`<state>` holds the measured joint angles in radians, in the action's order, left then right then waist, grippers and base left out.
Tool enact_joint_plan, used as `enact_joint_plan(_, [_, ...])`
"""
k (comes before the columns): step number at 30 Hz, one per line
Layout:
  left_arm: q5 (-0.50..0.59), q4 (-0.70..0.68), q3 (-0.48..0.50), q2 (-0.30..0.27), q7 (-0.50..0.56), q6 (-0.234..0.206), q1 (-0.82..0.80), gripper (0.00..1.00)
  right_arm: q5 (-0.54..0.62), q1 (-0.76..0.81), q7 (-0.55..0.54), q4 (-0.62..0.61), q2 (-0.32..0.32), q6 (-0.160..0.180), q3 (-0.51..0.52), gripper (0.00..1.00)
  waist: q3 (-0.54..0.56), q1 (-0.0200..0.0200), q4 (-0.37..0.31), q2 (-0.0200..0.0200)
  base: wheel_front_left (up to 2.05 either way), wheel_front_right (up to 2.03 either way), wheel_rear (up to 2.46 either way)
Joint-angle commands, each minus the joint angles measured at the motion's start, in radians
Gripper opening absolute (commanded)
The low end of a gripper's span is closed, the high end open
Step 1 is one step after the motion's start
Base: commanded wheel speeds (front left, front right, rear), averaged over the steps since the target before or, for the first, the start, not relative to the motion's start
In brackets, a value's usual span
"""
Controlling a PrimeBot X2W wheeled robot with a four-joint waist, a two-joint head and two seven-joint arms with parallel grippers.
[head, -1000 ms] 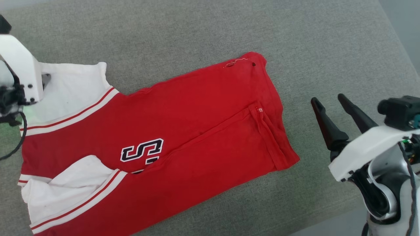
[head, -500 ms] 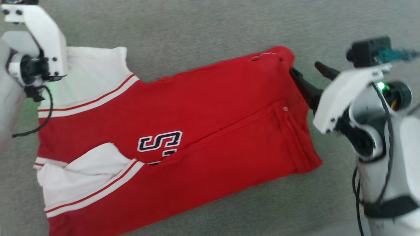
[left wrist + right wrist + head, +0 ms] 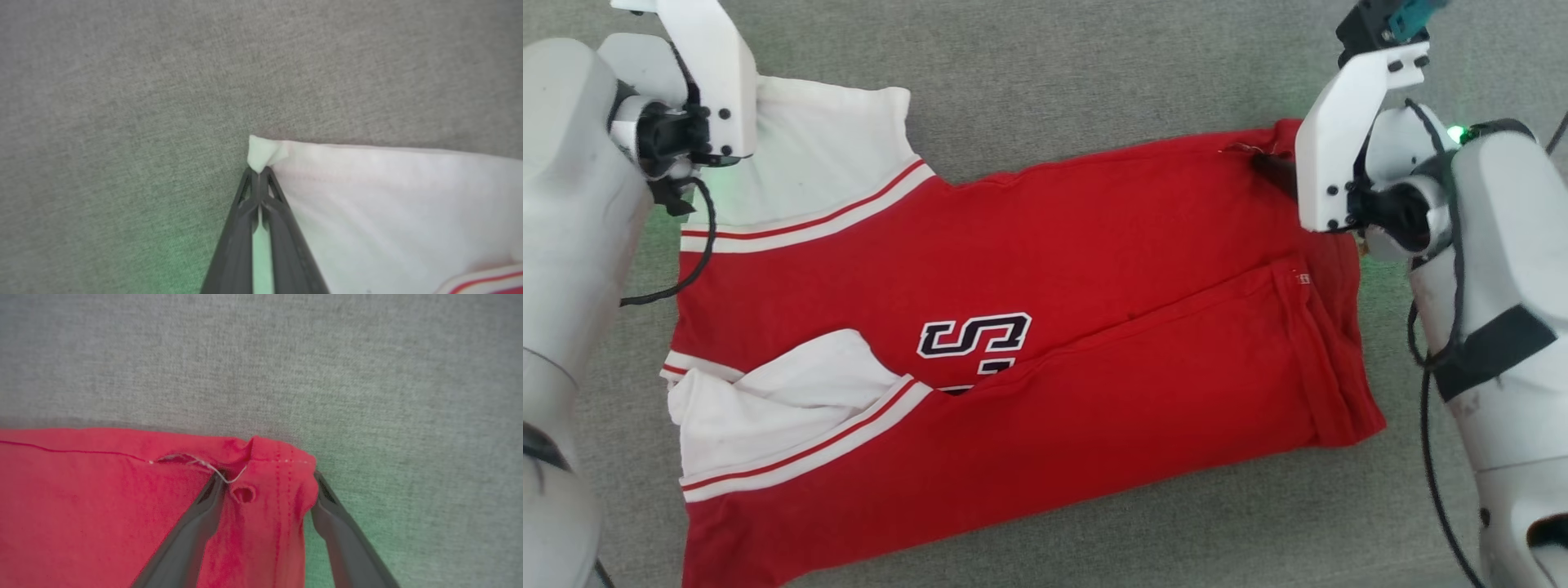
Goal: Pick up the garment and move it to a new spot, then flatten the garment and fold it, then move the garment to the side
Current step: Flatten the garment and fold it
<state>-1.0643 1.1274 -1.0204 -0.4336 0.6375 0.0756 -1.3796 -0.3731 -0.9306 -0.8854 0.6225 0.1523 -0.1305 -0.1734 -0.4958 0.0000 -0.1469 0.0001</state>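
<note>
The garment (image 3: 1094, 269), red with white sleeves and black lettering, lies partly folded lengthwise on the grey surface. In the left wrist view my left gripper (image 3: 258, 173) is shut on the far corner of the garment's white sleeve (image 3: 367, 196). In the head view that hand's white bracket (image 3: 707, 82) covers its fingers. My right gripper (image 3: 267, 484) is open and straddles the far red hem corner (image 3: 265, 457). One finger rests on the cloth and the other sits just off its edge. A dark finger (image 3: 1272, 170) of it touches that corner in the head view.
The grey fabric surface (image 3: 1054, 73) spreads beyond the garment on the far side and at the near right. A loose white thread and a small hole (image 3: 243, 495) mark the hem corner. My pale forearms flank the garment at both sides.
The head camera has shifted, so the whole picture slid. My right gripper has gone from beside the garment's right end up to its far hem corner. The left stays at the sleeve.
</note>
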Motion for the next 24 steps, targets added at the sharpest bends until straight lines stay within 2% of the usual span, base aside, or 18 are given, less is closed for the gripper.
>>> enact_joint_plan(1, [0.000,0.019,-0.010,0.023,-0.013,0.009,0.024,0.00,-0.016,0.046,-0.035,0.075,-0.010,0.000,-0.026,0.00,0.002,0.0000,0.009,-0.0001,0.00,0.00,0.00])
enact_joint_plan(5, [-0.015,0.034,0.004,0.032,-0.037,0.017,0.011,0.00,-0.029,0.025,-0.036,0.092,0.014,0.000,-0.046,0.00,0.014,0.0000,0.023,-0.0001,0.00,0.00,0.00])
enact_joint_plan(13, [-0.048,0.038,0.024,0.022,0.028,0.037,-0.021,0.00,-0.094,0.056,0.051,-0.053,0.129,0.000,-0.072,0.00,0.071,0.0000,0.074,-0.0001,0.00,0.00,0.00])
enact_joint_plan(21, [-0.072,-0.135,0.006,-0.038,0.101,0.050,0.041,0.00,-0.173,0.225,0.046,-0.296,0.235,0.000,-0.028,0.00,0.131,0.0000,0.134,-0.0001,0.00,0.00,0.00])
enact_joint_plan(24, [-0.076,-0.255,0.001,-0.084,0.117,0.022,0.087,0.00,-0.187,0.309,0.021,-0.410,0.265,0.000,0.003,0.00,0.149,0.0000,0.151,-0.0001,0.00,0.00,0.00])
